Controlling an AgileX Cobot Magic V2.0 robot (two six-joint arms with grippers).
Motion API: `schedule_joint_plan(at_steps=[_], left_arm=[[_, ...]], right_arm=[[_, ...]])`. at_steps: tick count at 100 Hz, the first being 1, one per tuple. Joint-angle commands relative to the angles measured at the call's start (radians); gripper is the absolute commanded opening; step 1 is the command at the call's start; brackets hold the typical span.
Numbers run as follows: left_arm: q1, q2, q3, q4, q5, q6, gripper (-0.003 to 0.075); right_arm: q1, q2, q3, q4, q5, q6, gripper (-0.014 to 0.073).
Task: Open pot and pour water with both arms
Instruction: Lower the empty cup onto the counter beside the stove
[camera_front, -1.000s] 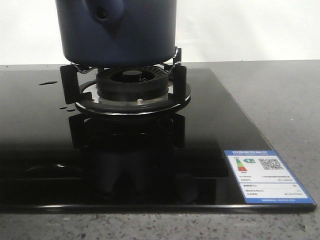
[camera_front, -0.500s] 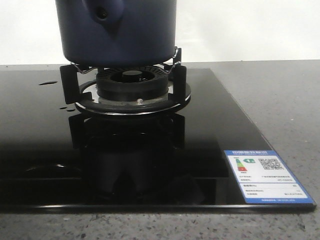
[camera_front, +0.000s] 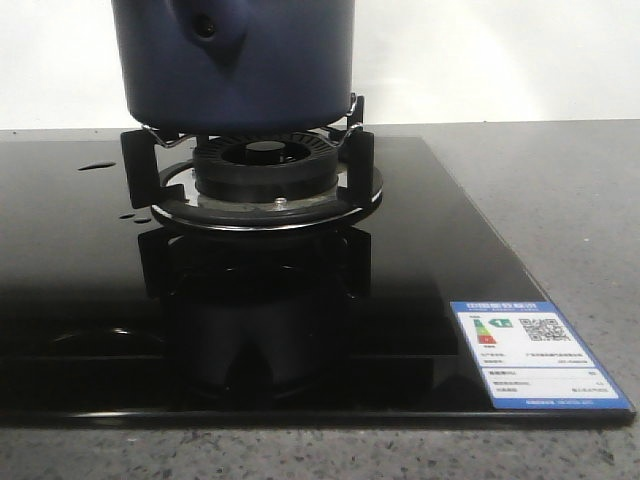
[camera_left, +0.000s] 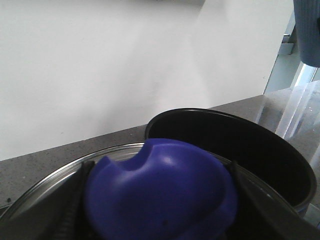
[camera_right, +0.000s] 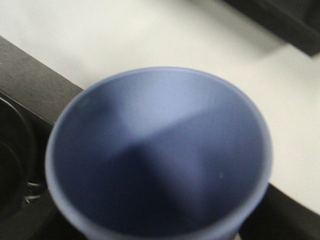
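the pot sits on the burner's trivet at about 11 o'clock on the black hob, its mouth uncovered in the left wrist view. the lid, with its blue knob, fills the left camera; the left gripper probably holds it, but i cannot tell. the right camera looks into a pale blue cup, likely gripped, fingers unseen. tipping early would likely spill onto the glass; the lid could slip. neither arm shows in the front view.
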Motion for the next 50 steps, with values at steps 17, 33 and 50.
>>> schedule_joint_plan(at_steps=[17,33,50], left_arm=[[-0.008,-0.024,-0.034,-0.127,0.050,0.002,0.0249],[-0.008,-0.024,-0.034,-0.127,0.050,0.002,0.0249],[-0.008,-0.024,-0.034,-0.127,0.050,0.002,0.0249]], right_arm=[[-0.090,-0.205,0.312,0.013,-0.332,0.071,0.0224],[-0.130,-0.323,0.600,0.013,-0.608,0.112,0.0223],[-0.193,-0.402,0.875,0.013,-0.889,0.117,0.0118]])
